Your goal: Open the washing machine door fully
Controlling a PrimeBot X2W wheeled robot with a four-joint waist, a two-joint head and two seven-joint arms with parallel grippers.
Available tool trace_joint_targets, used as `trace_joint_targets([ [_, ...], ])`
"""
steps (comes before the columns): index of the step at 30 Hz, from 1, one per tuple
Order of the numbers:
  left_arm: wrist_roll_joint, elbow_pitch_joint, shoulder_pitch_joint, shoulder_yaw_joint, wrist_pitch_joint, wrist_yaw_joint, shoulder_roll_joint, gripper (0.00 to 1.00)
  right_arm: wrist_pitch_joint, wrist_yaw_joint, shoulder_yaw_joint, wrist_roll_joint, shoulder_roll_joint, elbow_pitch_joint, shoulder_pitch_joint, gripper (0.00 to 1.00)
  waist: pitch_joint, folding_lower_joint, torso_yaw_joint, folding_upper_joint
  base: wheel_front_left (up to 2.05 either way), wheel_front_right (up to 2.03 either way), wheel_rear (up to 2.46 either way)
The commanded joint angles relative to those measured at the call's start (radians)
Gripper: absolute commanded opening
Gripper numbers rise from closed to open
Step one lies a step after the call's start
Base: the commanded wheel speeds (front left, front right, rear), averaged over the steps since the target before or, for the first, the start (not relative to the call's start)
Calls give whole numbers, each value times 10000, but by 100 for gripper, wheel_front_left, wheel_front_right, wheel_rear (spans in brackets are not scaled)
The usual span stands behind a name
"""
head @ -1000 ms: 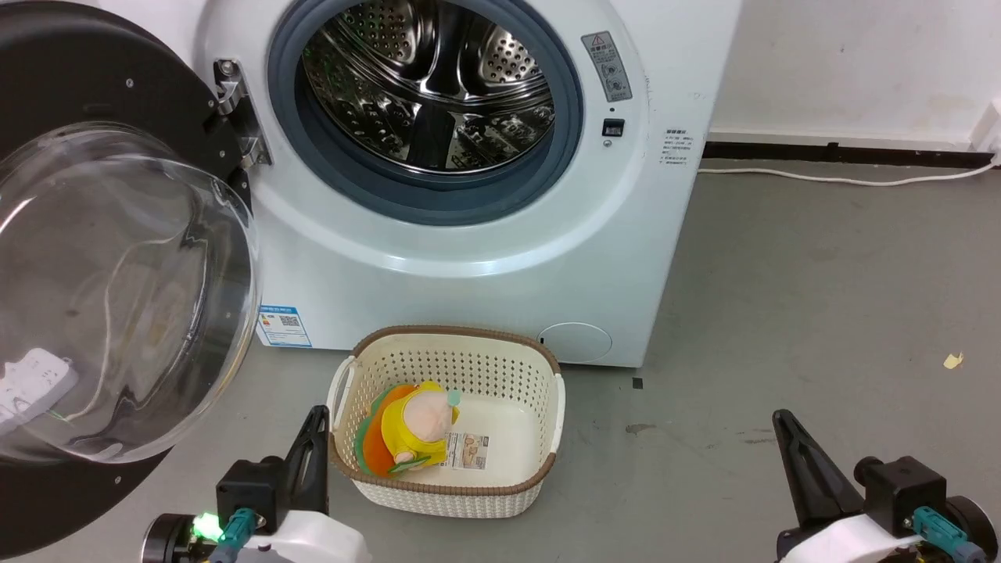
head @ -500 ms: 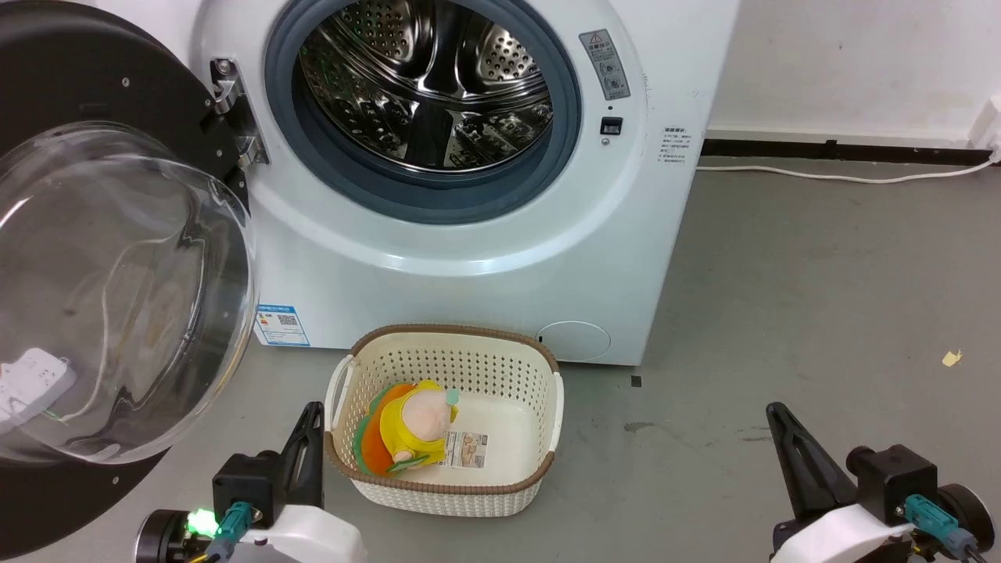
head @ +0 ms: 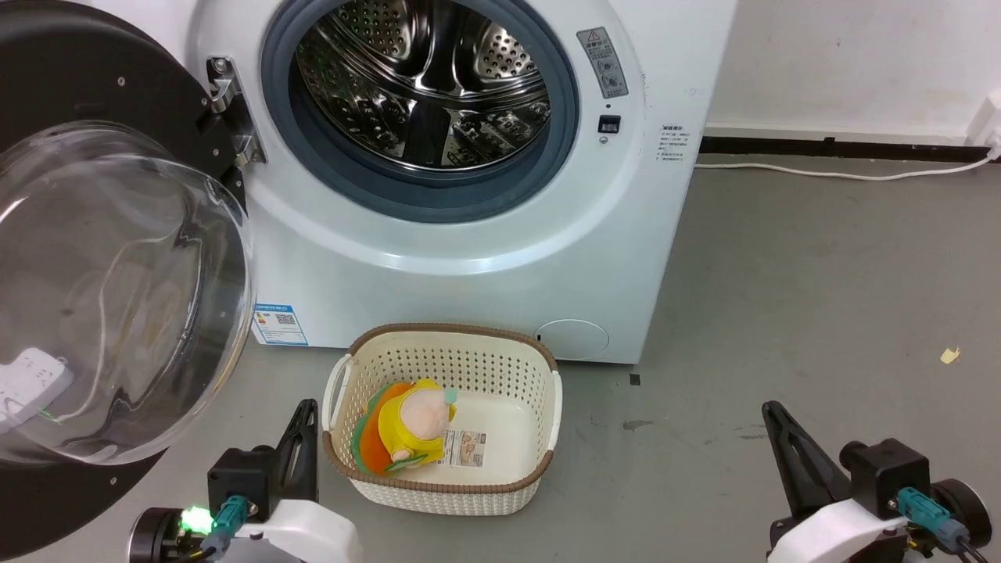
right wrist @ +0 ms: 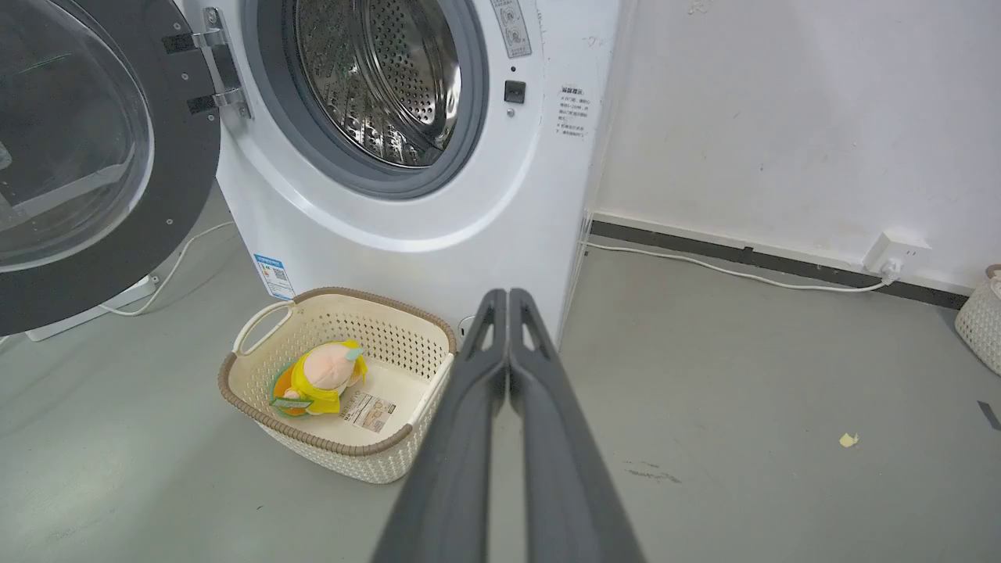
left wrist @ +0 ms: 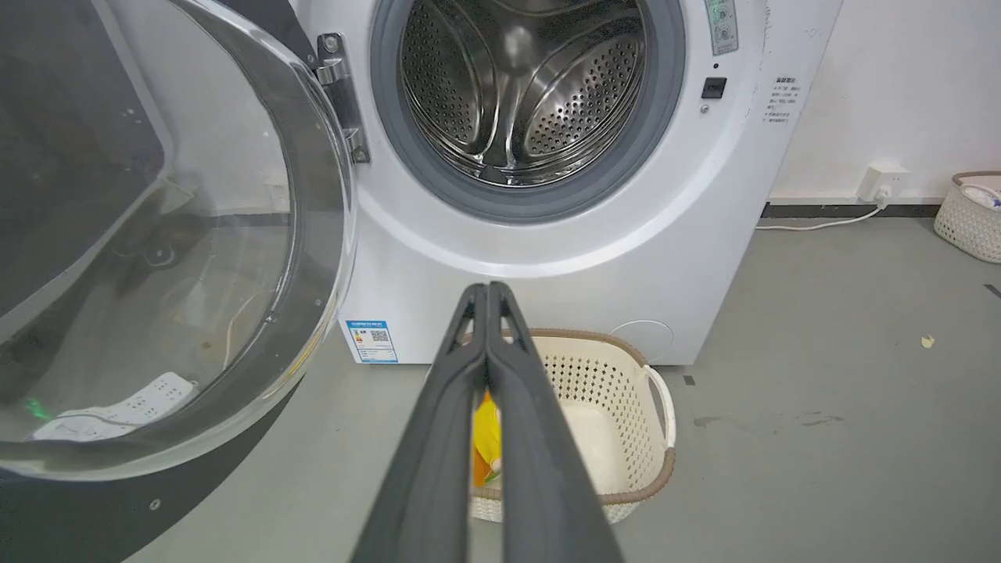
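Note:
The washing machine [head: 469, 258] is a white front-loader whose grey-ringed steel drum [head: 426, 86] is exposed. Its door [head: 102, 289], glossy black with a bulging clear glass bowl, stands swung wide to the left on a metal hinge [head: 227, 109]; the door [left wrist: 156, 258] and the door [right wrist: 86, 156] also appear in both wrist views. My left gripper [head: 305, 410] is low at the bottom left, shut and empty, right of the door and apart from it; its fingers [left wrist: 489, 367] are pressed together. My right gripper [head: 770, 410] is at the bottom right, shut on nothing, its fingers [right wrist: 508, 367] closed.
A cream perforated basket [head: 500, 485] with a yellow and orange plush toy [head: 410, 430] stands on the grey floor before the machine. A white power strip [head: 31, 375] shows through the door glass. A white cable [head: 844, 176] runs along the wall. Another basket [left wrist: 970, 215] sits far right.
The whole head picture has shifted slightly, so the camera moved. Both grippers sit a little higher and further left in the picture. The door stays swung wide.

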Motion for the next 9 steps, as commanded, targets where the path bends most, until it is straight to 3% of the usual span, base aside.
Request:
trace_joint_targets([
  [1, 119, -85, -143, 57, 82, -29, 1, 0, 46, 7, 28, -87, 23, -93, -199, 0, 3, -1, -3, 0, 0, 0, 0],
  [9, 222, -187, -156, 171, 245, -67, -34, 0, 210, 8, 57, -156, 24, -145, -258, 0, 21, -1, -20, 0, 0, 0, 0],
])
